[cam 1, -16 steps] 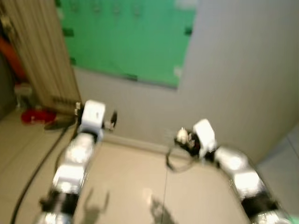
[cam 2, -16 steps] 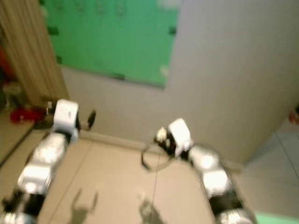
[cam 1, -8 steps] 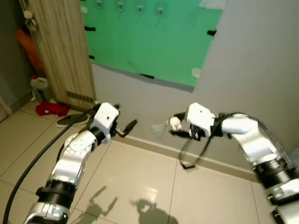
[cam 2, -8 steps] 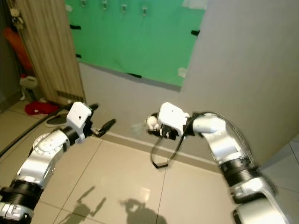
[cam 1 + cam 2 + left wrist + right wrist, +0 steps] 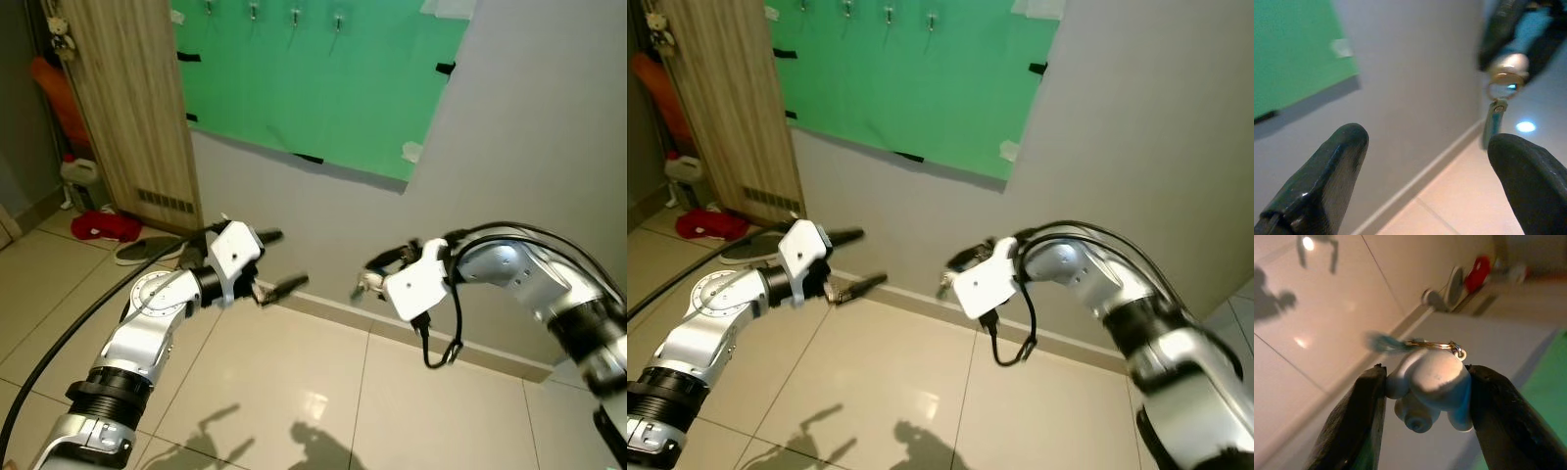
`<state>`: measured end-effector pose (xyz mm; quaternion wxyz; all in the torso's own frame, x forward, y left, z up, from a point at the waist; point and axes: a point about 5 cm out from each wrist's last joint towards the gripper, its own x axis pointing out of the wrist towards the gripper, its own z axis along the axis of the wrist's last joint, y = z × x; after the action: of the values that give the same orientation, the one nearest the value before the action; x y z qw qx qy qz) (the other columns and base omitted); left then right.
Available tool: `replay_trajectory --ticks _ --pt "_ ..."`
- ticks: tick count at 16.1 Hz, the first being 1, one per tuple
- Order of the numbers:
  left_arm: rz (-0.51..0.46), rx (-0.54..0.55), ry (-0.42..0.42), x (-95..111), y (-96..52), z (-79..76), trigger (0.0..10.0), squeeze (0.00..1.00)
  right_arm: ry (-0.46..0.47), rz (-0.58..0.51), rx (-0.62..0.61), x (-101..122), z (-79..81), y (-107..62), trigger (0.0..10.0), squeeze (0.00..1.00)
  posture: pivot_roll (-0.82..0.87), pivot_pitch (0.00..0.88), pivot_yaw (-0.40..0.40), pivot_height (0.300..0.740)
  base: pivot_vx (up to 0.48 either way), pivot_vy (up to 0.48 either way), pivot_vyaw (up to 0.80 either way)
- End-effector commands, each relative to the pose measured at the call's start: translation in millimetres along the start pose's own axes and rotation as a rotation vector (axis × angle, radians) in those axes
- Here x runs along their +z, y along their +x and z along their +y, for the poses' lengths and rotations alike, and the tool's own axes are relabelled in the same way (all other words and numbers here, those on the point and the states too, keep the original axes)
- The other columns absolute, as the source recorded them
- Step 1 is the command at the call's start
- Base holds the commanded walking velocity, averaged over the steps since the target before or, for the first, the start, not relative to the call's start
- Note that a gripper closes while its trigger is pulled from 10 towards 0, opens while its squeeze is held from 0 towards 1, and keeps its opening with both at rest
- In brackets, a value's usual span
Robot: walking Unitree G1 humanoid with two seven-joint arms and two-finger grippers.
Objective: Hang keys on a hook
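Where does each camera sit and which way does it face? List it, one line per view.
Left eye view: on the head, looking forward and down at the green board; both arms show.
Right eye view: the head's other eye, same scene.
Left wrist view: along the open left hand toward the wall; the keys hang ahead.
Right wrist view: along the right hand, shut on the keys' white charm.
Shared: the keys show in both wrist views.

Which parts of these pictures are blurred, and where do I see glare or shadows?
Left eye view: sharp; arm shadows and a pale glare spot lie on the floor tiles. Left wrist view: the right gripper fingers and the hanging keys are soft, out of focus. Right wrist view: the white charm held by the right gripper is sharp, the blue key behind it smeared.
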<state>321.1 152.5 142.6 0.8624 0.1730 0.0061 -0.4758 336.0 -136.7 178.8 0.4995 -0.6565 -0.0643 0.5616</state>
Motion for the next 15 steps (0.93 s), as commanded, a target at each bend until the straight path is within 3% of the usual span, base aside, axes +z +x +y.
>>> replay_trajectory --ticks 1,2,4,10,15 --pt "-0.018 -0.064 -0.007 4.3 3.3 -6.9 10.0 0.0 -0.097 -0.01 -0.027 3.2 -5.6 -0.6 0.0 0.0 0.02 0.0 -0.09 0.736 0.0 0.0 0.0" --pt "-0.01 -0.117 -0.022 1.4 3.9 -13.3 10.0 0.0 -0.225 -0.034 -0.016 8.7 -4.8 2.8 0.0 0.0 0.03 0.0 -0.093 0.736 0.0 0.0 0.0" --pt "-0.006 -0.157 -0.03 -1.1 4.6 -16.9 10.0 0.0 -0.282 -0.062 -0.011 13.2 -3.3 6.3 0.0 0.0 0.03 0.0 -0.095 0.736 0.0 0.0 0.0" --pt "-0.009 -0.306 -0.045 7.0 4.2 -18.2 10.0 0.0 -0.383 -0.139 -0.035 18.4 -5.8 12.8 0.0 0.0 0.03 0.0 -0.092 0.736 0.0 0.0 0.0" --pt "-0.004 -0.352 -0.049 8.8 7.5 -17.4 10.0 0.0 -0.426 -0.223 -0.094 29.0 -13.0 14.1 0.0 0.0 0.02 0.0 -0.088 0.736 0.0 0.0 0.0"
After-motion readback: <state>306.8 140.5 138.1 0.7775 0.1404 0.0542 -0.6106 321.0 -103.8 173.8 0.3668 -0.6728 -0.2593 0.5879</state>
